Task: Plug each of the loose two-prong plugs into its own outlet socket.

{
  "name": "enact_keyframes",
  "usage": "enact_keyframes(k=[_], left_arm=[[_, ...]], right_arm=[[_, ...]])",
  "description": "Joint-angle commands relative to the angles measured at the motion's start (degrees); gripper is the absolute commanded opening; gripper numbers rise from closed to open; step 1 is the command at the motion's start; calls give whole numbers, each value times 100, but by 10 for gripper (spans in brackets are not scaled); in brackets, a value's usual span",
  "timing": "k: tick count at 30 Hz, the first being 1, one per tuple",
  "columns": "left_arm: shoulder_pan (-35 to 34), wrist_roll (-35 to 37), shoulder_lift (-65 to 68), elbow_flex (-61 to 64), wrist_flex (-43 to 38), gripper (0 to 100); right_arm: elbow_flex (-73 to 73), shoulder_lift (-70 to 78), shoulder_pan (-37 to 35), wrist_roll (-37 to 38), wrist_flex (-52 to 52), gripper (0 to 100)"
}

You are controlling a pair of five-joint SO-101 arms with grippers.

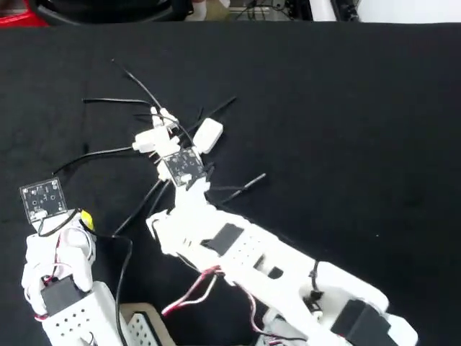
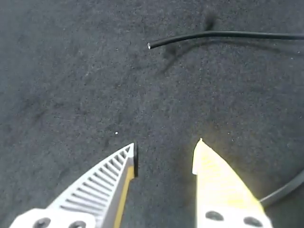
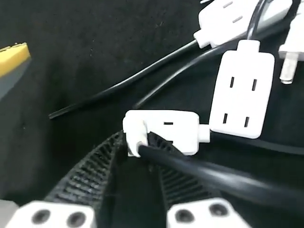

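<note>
In the right wrist view my right gripper (image 3: 140, 149) is shut on the rear of a white two-prong plug (image 3: 166, 130). The plug's front end meets the edge of a white outlet block (image 3: 242, 90), and its black cable (image 3: 213, 178) runs back over one finger. Another white outlet (image 3: 228, 14) and a loose plug (image 3: 289, 52) lie just beyond. From above, the right gripper (image 1: 189, 189) sits at the white plug cluster (image 1: 155, 137) at centre left. My left gripper (image 2: 164, 159) is open above bare black cloth at the table's left (image 1: 72, 220), holding nothing.
Black cables (image 1: 108, 101) fan out around the cluster, and one cut cable end (image 2: 149, 45) lies ahead of the left gripper. A further white outlet block (image 1: 209, 133) rests right of the cluster. The black cloth (image 1: 346, 108) covers the table.
</note>
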Motion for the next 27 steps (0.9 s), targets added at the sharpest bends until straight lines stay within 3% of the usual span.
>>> enact_keyframes(k=[1,8,15,27], left_arm=[[-48,-53,-26,-40,-35,202],[-75,-53,-26,-40,-35,202],[-75,-53,-26,-31,-35,202],[-75,-53,-26,-31,-9,202]], right_arm=[[-462,497,79,-53,237,12],[-1323,1631,-360,-176,879,12],[-1393,1851,-782,-123,1116,12],[-1455,1868,-774,914,1538,13]])
